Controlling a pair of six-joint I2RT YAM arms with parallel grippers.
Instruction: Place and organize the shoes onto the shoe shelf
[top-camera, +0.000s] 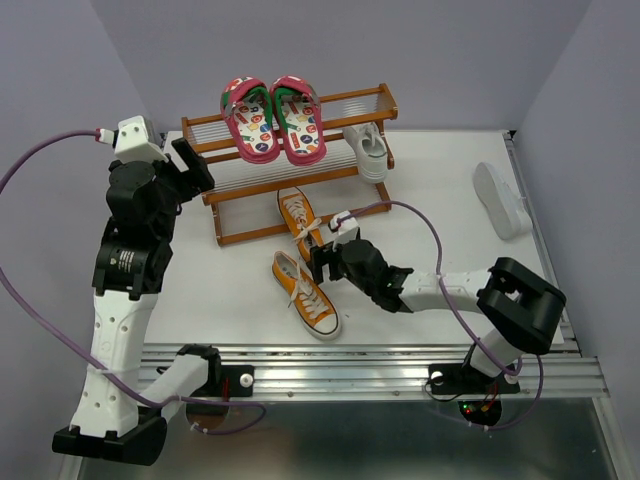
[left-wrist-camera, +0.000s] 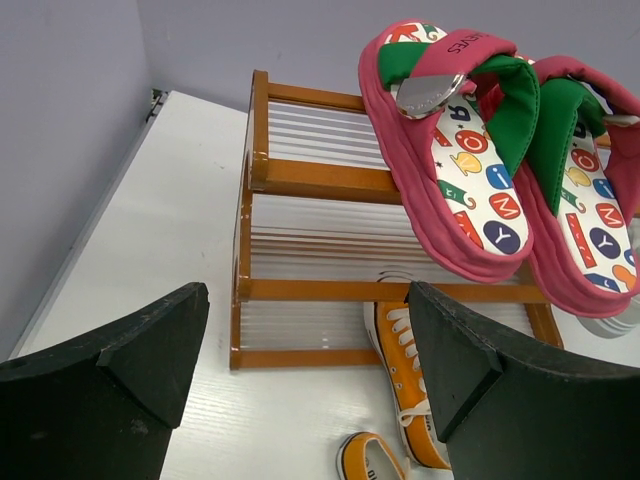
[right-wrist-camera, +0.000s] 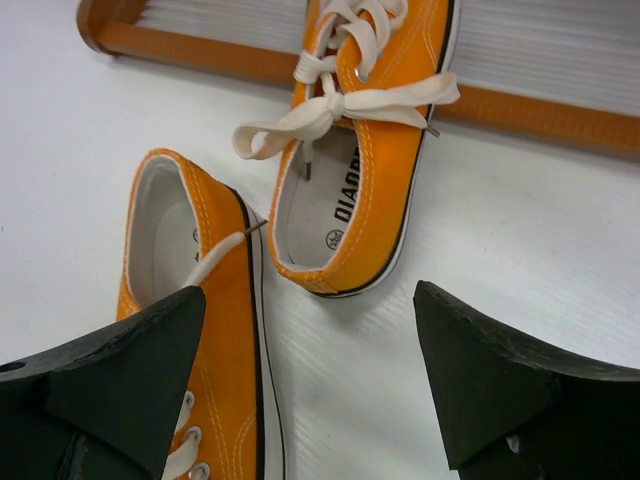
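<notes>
The right gripper hangs low with its fingers spread and nothing between them. Just ahead of the gap lies one orange sneaker, heel toward the fingers and toe over the front rail of the shelf. The second orange sneaker lies right beside it on the table, partly under one finger.

The trouble I'd expect is this: the two sneakers sit so close together that a closing finger could catch the wrong heel or drag both. The loose laces trail sideways toward the second sneaker and could snag. A push forward rather than a lift might also shove the shelf back, since it looks light.

The left gripper is spread too, holding nothing, and faces the shelf's left end. Up and to its right, the pink pair rests side by side on the top tier and overhangs the front rail. A brush from that arm could tip them off.

A white sneaker sits at the shelf's right end, though I cannot tell on which tier. The other white sneaker lies on the table well behind the right gripper.
</notes>
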